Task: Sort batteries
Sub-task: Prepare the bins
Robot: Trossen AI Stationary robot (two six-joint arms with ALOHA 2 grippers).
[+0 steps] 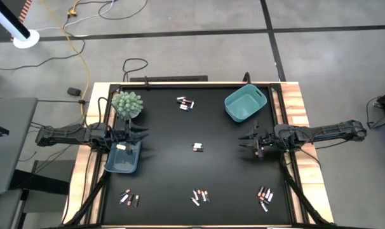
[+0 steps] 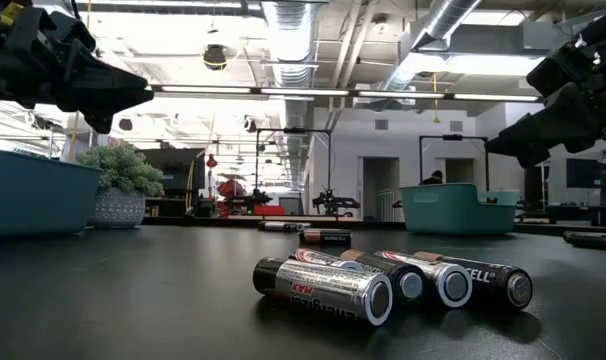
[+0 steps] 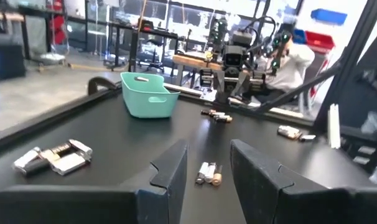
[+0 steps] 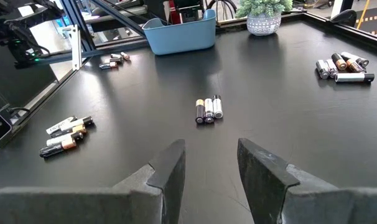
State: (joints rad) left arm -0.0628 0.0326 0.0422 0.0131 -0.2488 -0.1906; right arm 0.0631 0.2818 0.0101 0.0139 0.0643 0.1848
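Two dark robot arms reach in over a black table (image 1: 167,133) strewn with small clusters of batteries. The left pincer (image 1: 143,135) hangs above the blue bin (image 1: 122,159) at its own side of the table, its fingers parted with a narrow gap and nothing between them; a potted plant (image 1: 127,104) stands just beside it. The right pincer (image 1: 242,141) hovers over bare tabletop with its fingers likewise slightly apart and empty, the teal bin (image 1: 245,103) close by it on the far side.

Midway between the two pincers lies a trio of batteries (image 1: 197,147), seen straight ahead of each wrist camera (image 4: 208,109). A second group of batteries (image 1: 186,103) rests toward the table's far edge, between the plant and the teal bin. Three more clusters line the near edge: one (image 1: 129,199) on the left pincer's side, one (image 1: 200,196) in the middle, and one (image 1: 265,197) on the right pincer's side.
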